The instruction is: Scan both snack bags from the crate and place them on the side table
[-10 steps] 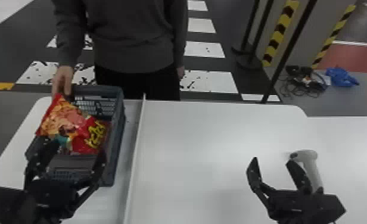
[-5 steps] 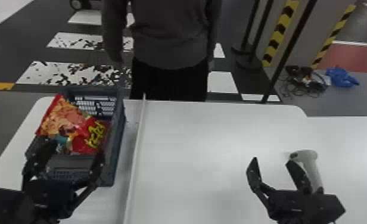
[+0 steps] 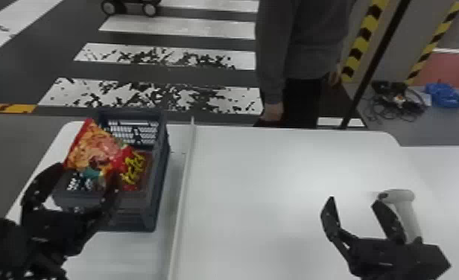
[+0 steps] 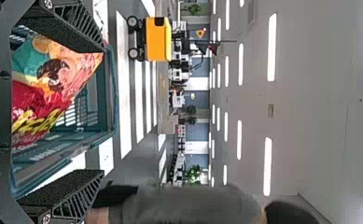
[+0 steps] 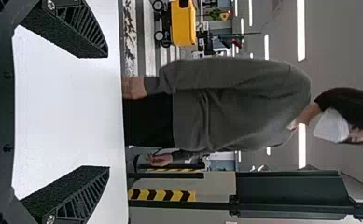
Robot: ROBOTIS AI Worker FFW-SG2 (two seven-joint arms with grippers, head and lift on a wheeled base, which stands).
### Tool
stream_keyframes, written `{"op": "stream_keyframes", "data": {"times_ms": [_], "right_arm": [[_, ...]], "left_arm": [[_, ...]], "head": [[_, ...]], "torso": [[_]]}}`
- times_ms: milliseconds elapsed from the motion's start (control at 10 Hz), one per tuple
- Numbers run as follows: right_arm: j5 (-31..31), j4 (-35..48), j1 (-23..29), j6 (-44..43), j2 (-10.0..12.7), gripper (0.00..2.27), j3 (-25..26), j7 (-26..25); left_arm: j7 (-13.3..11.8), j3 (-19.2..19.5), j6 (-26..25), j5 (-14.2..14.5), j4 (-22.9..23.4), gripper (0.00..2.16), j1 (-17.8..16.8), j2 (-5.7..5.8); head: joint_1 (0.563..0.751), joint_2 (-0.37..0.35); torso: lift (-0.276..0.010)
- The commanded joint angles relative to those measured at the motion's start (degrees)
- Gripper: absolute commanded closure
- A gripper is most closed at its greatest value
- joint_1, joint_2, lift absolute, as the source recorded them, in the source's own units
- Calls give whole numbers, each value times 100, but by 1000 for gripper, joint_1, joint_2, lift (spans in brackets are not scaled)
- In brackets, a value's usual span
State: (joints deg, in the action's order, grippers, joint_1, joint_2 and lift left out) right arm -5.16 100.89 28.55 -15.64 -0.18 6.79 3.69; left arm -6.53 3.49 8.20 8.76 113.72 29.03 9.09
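An orange bag (image 3: 94, 145) and a red bag (image 3: 135, 172) are heaped in the crate (image 3: 161, 186) on the white surface (image 3: 128, 257), probably light, soft, slippery and easily crushed, best pinched gently at an edge. The left tool (image 3: 89, 171) and right tool (image 3: 354, 200) are spread, holding nothing. The bags' undersides are hidden, and where they meet is hard to make out.

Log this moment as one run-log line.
Snack bags: both in crate | left gripper: jaws open, empty, at crate | right gripper: jaws open, empty | scanner: lying on white table
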Motion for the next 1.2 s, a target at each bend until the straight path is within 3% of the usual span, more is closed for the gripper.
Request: {"op": "stream_keyframes", "data": {"times_ms": [0,200,600,1100], "right_arm": [[15,-8,-16,31,23,66,-2,0],[24,-8,-16,66,23,66,-2,0],[15,-35,-25,66,23,66,15,0],[15,-61,-51,84,23,66,33,0]], "left_arm": [[-68,222,-359,144,-78,70,-231,-3],[-68,468,-887,249,-210,70,-547,-12],[-367,794,-2082,469,-465,73,-1154,-3],[-780,846,-2996,495,-711,83,-1716,6]], "head": [[695,-51],[695,-11],[695,29],[695,37]], "torso": [[-98],[-98],[-98],[-98]]}}
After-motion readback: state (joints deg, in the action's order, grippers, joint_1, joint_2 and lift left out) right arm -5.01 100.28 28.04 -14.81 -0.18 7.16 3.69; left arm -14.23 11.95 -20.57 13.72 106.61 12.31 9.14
